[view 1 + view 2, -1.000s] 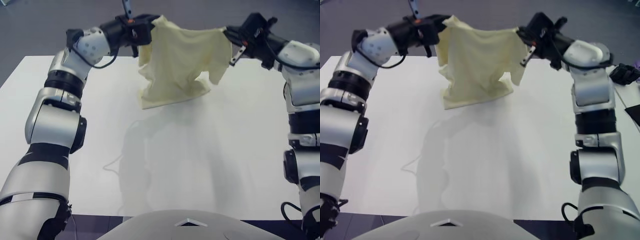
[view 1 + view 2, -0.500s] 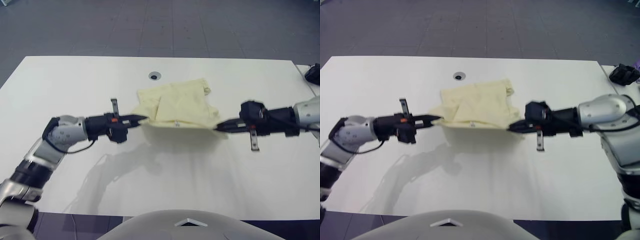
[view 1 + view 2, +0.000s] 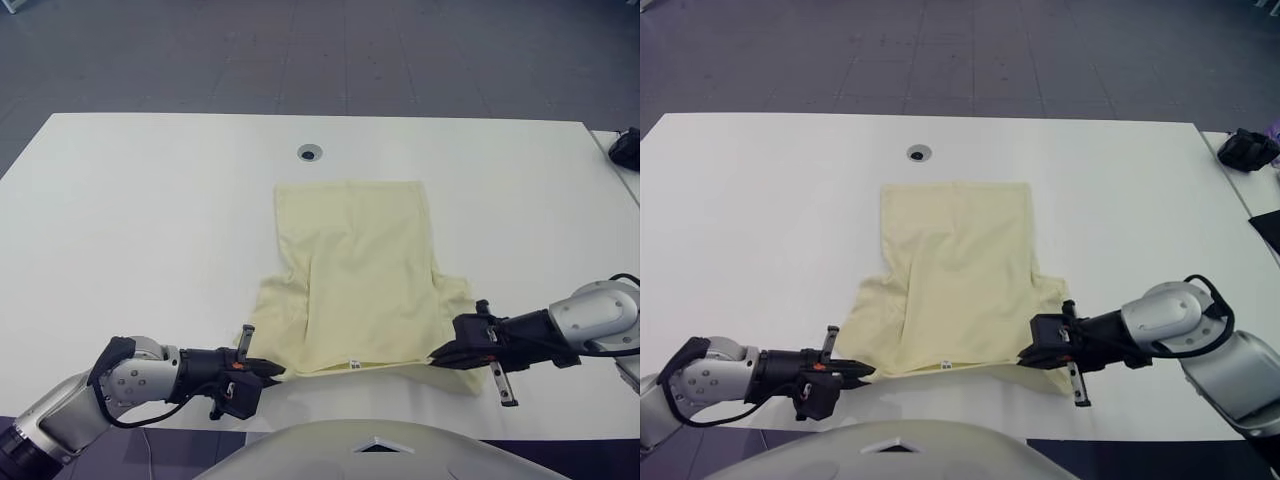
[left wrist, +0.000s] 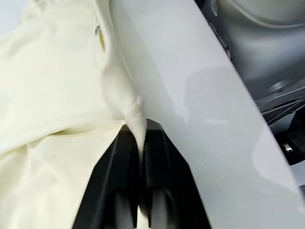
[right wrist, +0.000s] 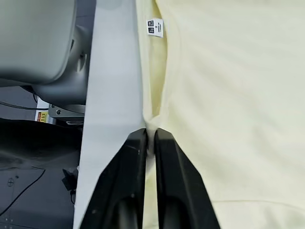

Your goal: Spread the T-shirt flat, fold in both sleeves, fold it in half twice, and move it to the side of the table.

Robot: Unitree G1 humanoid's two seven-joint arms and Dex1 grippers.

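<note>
A pale yellow T-shirt (image 3: pixel 355 275) lies stretched out on the white table (image 3: pixel 140 200), its hem toward the far side and its shoulders at the near edge. My left gripper (image 3: pixel 274 372) is shut on the shirt's near left corner, low at the table's front edge. My right gripper (image 3: pixel 436 356) is shut on the near right corner by the sleeve. In the left wrist view the black fingers (image 4: pixel 125 157) pinch a fold of cloth (image 4: pixel 131 112). In the right wrist view the fingers (image 5: pixel 136 152) clamp the shirt's edge (image 5: pixel 157 105) near a small label (image 5: pixel 155 27).
A round cable hole (image 3: pixel 310 152) sits in the table beyond the shirt. A dark object (image 3: pixel 625 148) rests at the far right edge. Bare table lies left and right of the shirt.
Both grippers came down from holding the shirt in the air and pulled it toward the near edge. The shirt went from hanging, to bunched, to spread out along the table.
</note>
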